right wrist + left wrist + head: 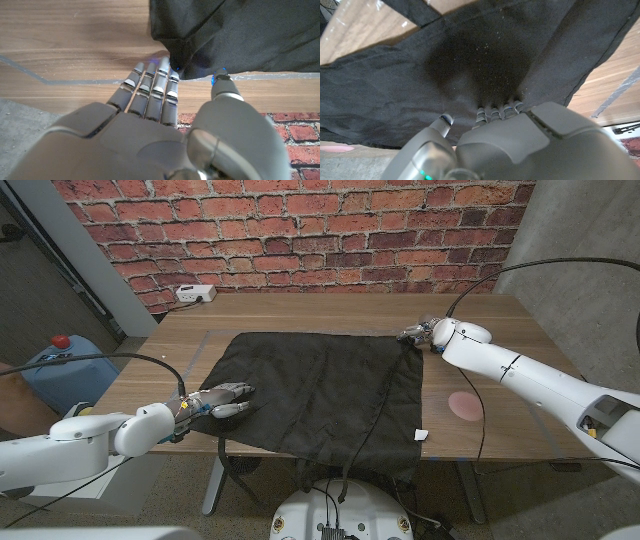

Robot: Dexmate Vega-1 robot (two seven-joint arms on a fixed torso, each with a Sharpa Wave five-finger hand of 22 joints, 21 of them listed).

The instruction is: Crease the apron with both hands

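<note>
A black apron [320, 390] lies spread on the wooden table [500, 320], its near edge hanging over the table's front. My left hand [225, 398] sits at the apron's left edge with its fingers stretched onto the cloth. In the left wrist view its fingertips [497, 111] press into the apron [470, 55] and small wrinkles fan out from them; the thumb stands apart. My right hand [420, 333] is at the apron's far right corner. In the right wrist view its fingertips [162, 67] touch that corner [175, 60], with the thumb beside it and no cloth held.
A white power strip [195, 293] lies at the table's far left edge. A blue jug with a red cap [60, 365] stands on the floor to the left. A pink spot [463, 404] marks the table right of the apron. Black cables arc over both arms.
</note>
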